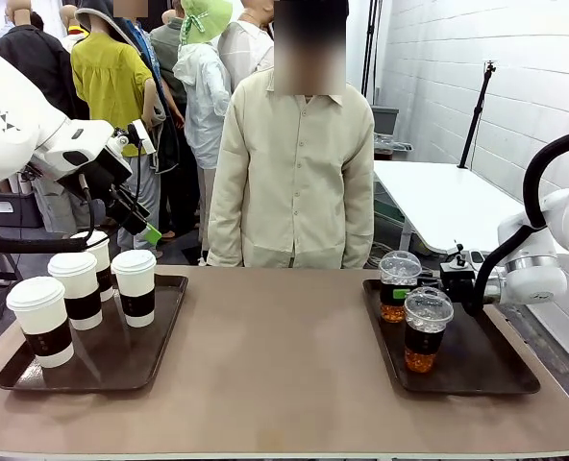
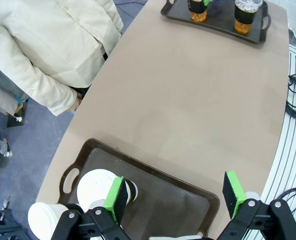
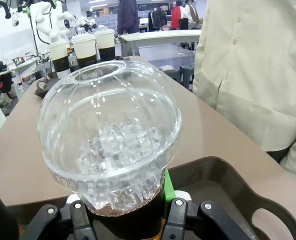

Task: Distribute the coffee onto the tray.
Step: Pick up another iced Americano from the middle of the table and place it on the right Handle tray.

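on the right tray (image 1: 515, 379), right fingers (image 3: 164, 187) clamp an iced coffee (image 3: 110, 140); left fingers (image 2: 234, 187) spread, empty.

No lettering to read anywhere. The dark sleeves on the white lidded cups (image 1: 136, 286) bear a small faint print, the sleeves on the dome-lidded cups (image 1: 427, 328) likewise, and both trays (image 1: 164, 336) carry no print. There is a small dark mark on the left arm's white casing (image 1: 4, 120), too small to make out.
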You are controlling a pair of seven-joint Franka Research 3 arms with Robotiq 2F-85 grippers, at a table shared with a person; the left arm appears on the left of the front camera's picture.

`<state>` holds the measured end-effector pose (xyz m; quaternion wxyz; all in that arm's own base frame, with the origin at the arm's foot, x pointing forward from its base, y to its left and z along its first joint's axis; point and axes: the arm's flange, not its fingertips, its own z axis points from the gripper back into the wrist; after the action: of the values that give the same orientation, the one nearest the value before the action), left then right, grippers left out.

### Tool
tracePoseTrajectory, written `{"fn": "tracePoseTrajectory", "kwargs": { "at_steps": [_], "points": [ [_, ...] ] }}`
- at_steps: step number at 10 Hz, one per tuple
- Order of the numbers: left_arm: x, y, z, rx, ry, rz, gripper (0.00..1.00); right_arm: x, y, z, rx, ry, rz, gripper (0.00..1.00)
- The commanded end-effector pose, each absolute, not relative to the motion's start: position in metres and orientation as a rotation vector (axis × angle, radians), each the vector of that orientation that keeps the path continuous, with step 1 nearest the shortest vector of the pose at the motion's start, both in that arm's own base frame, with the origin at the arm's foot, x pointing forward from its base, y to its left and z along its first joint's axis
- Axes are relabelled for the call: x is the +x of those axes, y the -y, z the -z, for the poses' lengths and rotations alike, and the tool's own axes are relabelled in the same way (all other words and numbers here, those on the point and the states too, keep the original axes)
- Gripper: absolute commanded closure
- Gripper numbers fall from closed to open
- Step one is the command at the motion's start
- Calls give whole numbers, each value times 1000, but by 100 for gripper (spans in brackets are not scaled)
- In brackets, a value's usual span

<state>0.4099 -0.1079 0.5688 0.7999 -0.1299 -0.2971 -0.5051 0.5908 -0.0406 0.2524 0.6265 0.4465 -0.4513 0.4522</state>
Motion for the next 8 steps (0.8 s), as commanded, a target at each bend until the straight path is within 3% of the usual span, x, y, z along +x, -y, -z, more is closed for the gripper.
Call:
{"fn": "tracePoseTrajectory", "kwargs": {
  "at_steps": [1, 2, 3, 8],
  "points": [
    [410, 107, -568, -292, 639, 1084, 0, 596, 46, -248, 1041, 1040, -1030, 31],
    [410, 107, -568, -292, 639, 1084, 0, 596, 46, -248, 1049, 1032, -1022, 11],
    [410, 107, -568, -292, 639, 1084, 0, 596, 46, -249, 1055, 1024, -1015, 0],
    [410, 107, -568, -292, 639, 1084, 0, 587, 57, -249, 1052, 1007, -972, 0]
  ]
}}
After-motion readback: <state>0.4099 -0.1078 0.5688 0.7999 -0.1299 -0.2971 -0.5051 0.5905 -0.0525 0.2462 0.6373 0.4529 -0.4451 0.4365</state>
